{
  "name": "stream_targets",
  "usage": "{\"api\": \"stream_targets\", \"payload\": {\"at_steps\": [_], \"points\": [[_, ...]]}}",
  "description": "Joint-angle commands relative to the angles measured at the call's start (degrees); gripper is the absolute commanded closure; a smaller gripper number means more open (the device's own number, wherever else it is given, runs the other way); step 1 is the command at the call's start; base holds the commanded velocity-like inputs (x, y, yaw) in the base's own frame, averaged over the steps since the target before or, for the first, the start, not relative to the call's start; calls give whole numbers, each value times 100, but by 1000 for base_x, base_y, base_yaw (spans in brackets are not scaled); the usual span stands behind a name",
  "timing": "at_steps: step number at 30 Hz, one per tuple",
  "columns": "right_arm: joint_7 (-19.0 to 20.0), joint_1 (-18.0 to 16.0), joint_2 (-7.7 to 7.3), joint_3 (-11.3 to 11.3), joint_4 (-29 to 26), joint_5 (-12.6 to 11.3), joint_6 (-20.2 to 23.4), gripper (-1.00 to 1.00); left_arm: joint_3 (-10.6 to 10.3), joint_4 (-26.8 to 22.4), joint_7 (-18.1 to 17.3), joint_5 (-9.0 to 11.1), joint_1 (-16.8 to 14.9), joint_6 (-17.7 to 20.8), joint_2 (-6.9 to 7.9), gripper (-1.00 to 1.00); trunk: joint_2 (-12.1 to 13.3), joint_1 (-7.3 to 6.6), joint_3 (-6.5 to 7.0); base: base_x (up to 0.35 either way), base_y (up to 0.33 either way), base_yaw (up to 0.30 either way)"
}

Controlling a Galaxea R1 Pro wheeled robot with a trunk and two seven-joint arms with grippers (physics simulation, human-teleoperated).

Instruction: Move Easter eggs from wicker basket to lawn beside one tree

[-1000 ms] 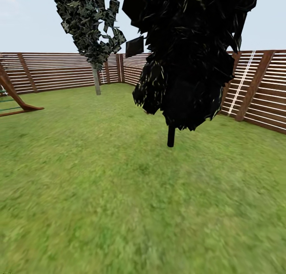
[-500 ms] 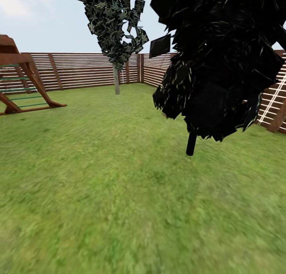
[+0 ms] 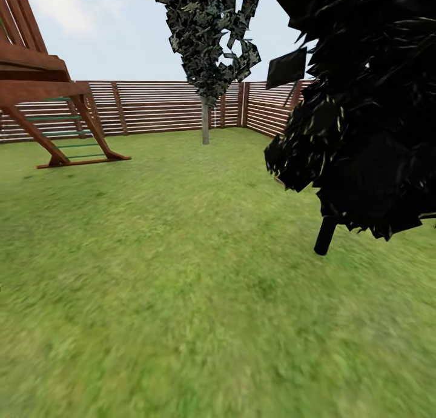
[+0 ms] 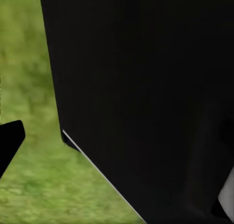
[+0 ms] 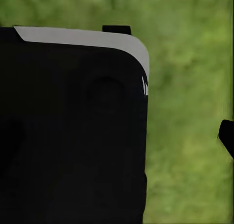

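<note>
Green lawn [image 3: 181, 272] rolls across the whole frame, fenced in by brown slats [image 3: 157, 106] at the back. As for the jaws, I can't tell how either stands: both wrist views are mostly blocked by black robot body over blurred grass. Further out, a black-stemmed dark tree [image 3: 363, 115] looms at right, close by. Back at upper centre, the pale-trunked tree [image 3: 206, 122] stands by the fence corner. At upper left sits the wooden play structure [image 3: 42, 97].
</note>
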Motion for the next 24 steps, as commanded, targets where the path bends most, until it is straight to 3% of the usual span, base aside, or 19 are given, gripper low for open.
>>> {"api": "stream_targets", "payload": {"at_steps": [1,24], "points": [[-6,-1,-2,4,5,1,-19,-100,-1,-9,0,1,3,-4,0,-100,-2,4,-4,339,0,87],[3,0,-29,12,5,0,-20,-100,-1,-7,2,1,3,-4,0,-100,-2,4,-4,339,0,5]]}}
